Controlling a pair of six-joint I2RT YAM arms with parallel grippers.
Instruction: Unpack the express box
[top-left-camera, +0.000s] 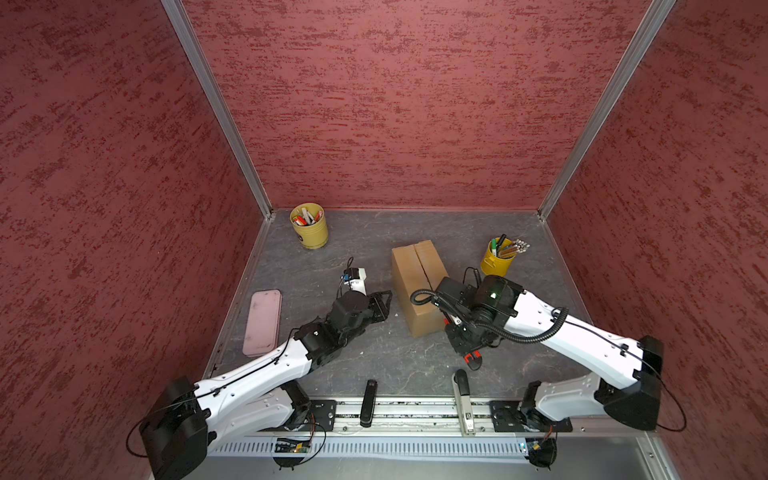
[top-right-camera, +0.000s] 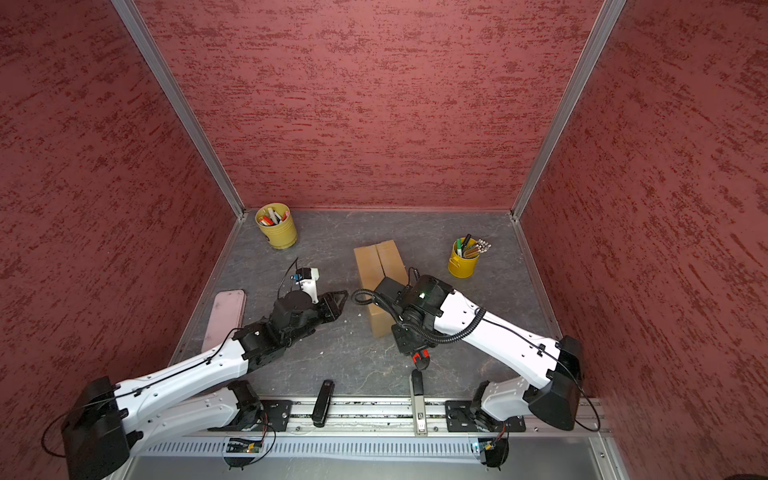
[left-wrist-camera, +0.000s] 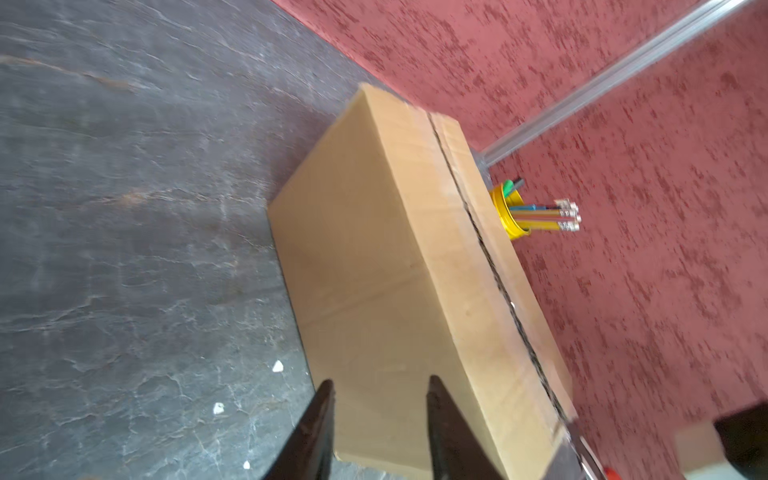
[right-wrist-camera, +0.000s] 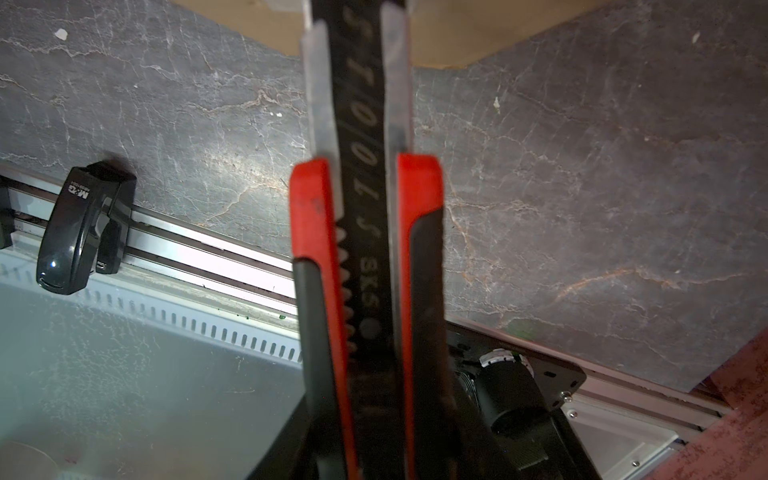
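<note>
The express box (top-left-camera: 415, 286) (top-right-camera: 380, 282) is a plain brown carton lying mid-table with its top flaps down. In the left wrist view a dark jagged line runs along its centre seam (left-wrist-camera: 482, 232). My left gripper (top-left-camera: 385, 306) (left-wrist-camera: 380, 380) is open and empty. It sits just left of the box, pointing at its long side wall, close to the near corner. My right gripper (right-wrist-camera: 365, 266) is shut on a red and black utility knife (right-wrist-camera: 365, 199) (top-left-camera: 471, 358). It hangs by the box's near right corner, and in both top views the wrist hides most of it.
A yellow cup of markers (top-left-camera: 309, 226) stands at the back left. A yellow cup of pencils (top-left-camera: 498, 257) (left-wrist-camera: 511, 216) stands right of the box. A pink case (top-left-camera: 262, 322) lies at the left. A black stapler (top-left-camera: 368, 402) (right-wrist-camera: 79, 232) and a grey one (top-left-camera: 463, 405) rest on the front rail.
</note>
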